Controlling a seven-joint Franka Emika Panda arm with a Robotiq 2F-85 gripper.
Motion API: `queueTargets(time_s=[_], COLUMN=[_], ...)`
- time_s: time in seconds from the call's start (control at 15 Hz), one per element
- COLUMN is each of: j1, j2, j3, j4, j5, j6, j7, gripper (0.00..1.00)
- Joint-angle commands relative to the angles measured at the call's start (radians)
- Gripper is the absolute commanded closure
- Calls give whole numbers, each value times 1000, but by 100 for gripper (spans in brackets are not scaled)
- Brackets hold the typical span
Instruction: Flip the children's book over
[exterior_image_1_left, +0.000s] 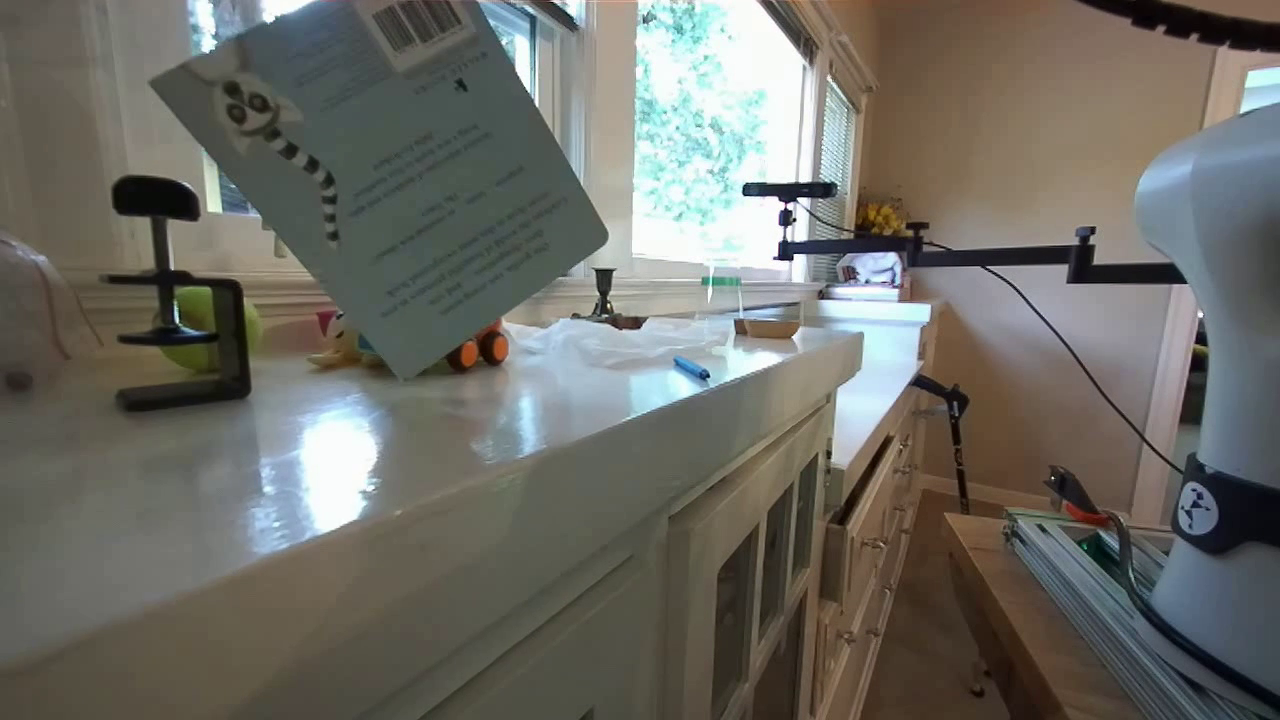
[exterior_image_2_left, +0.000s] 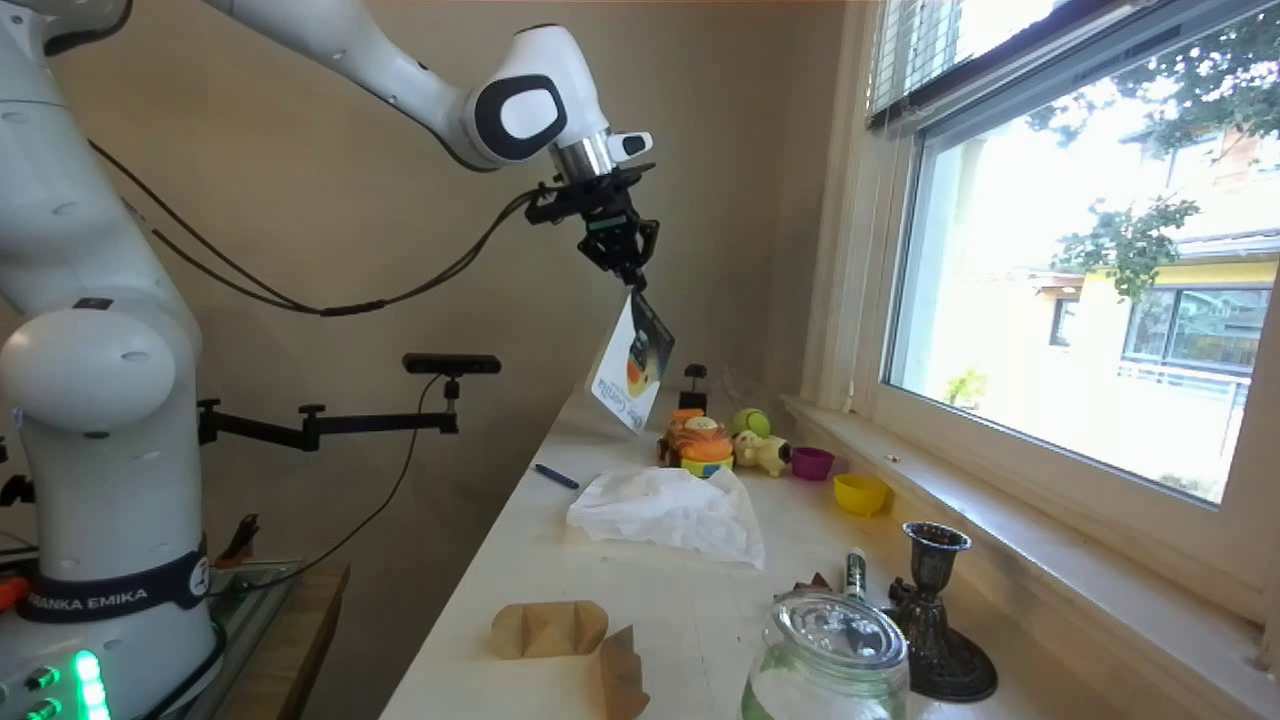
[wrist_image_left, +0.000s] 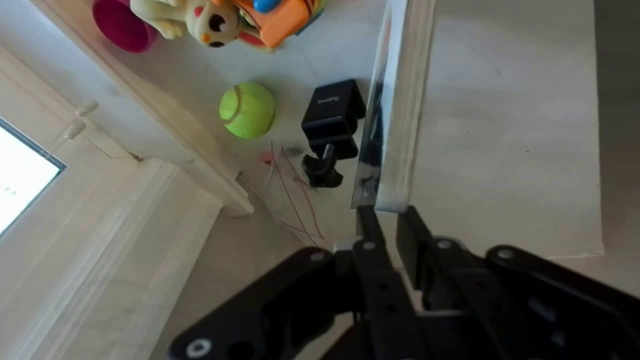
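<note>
The children's book (exterior_image_1_left: 400, 190) hangs tilted above the counter, one corner pointing down. Its pale grey-green back, with a barcode, small text and a ringtail animal, faces the camera in an exterior view. A dark and white cover with an orange patch shows on the book (exterior_image_2_left: 634, 365) from the opposite side. My gripper (exterior_image_2_left: 637, 285) is shut on the book's upper part. In the wrist view the book (wrist_image_left: 400, 110) appears nearly edge-on, pinched between the fingertips of the gripper (wrist_image_left: 387, 209). Whether its lowest corner touches the counter I cannot tell.
Close to the book stand a black clamp (wrist_image_left: 332, 120), a tennis ball (wrist_image_left: 247, 110) and an orange toy (exterior_image_2_left: 700, 440). White plastic (exterior_image_2_left: 670, 515) and a blue pen (exterior_image_2_left: 556, 476) lie on the counter (exterior_image_1_left: 400, 450). A glass jar (exterior_image_2_left: 830, 650) and candlestick (exterior_image_2_left: 935, 620) stand near the window.
</note>
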Motion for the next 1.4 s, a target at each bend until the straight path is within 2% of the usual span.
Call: queueTargets(time_s=[0.0, 0.4, 0.67, 1.07, 1.33], j1=[44, 113, 114, 54, 5], j2=[29, 48, 53, 65, 74], j3=[0, -5, -12, 2, 22], j4=[64, 96, 77, 45, 21], j5=[79, 251, 378, 399, 343], j6=[-9, -26, -62, -79, -53], j7=[-95, -233, -294, -281, -246], gripper=[96, 96, 96, 96, 96])
